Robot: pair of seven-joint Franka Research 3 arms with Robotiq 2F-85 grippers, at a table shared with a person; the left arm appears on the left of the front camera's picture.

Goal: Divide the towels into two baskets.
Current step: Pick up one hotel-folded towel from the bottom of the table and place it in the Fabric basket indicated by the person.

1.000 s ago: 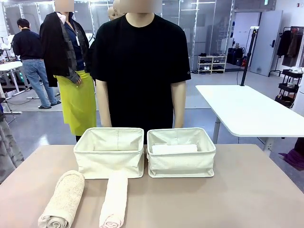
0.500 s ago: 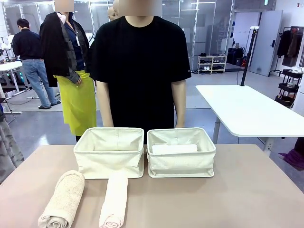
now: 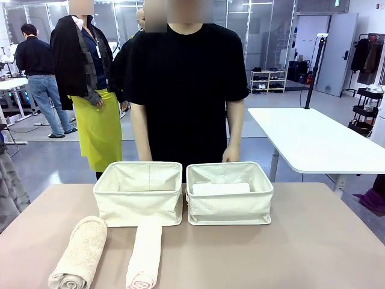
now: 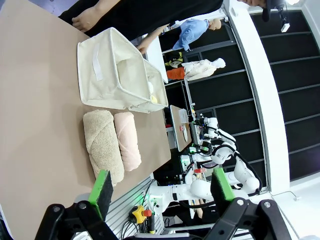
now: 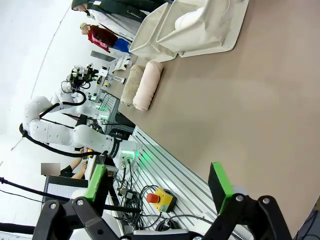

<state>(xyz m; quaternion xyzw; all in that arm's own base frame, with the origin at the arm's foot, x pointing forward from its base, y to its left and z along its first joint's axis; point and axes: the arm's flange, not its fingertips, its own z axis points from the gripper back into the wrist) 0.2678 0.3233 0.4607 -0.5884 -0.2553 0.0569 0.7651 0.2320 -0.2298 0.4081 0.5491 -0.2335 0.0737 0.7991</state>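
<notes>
Two cream canvas baskets stand side by side mid-table, the left basket [image 3: 138, 195] and the right basket [image 3: 229, 205]. A white towel [image 3: 221, 188] lies rolled inside the right one. On the table in front of the left basket lie a tan towel [image 3: 80, 253] and a cream towel [image 3: 145, 252], side by side. My left gripper [image 4: 161, 187] is open and holds nothing, well back from the tan towel [image 4: 103, 143] and cream towel [image 4: 128, 140]. My right gripper [image 5: 158, 185] is open too, far from the baskets [image 5: 200, 30] and the two towels [image 5: 141, 85].
A person in a black shirt stands at the far edge, one hand [image 3: 231, 155] just behind the right basket's far rim. Bare tabletop [image 3: 301, 247] lies to the right. A white table [image 3: 313, 141] stands beyond, and other people stand at the back left.
The person has shifted slightly to the right and brought a hand to the right basket's far rim. Towels, baskets and both grippers have not moved.
</notes>
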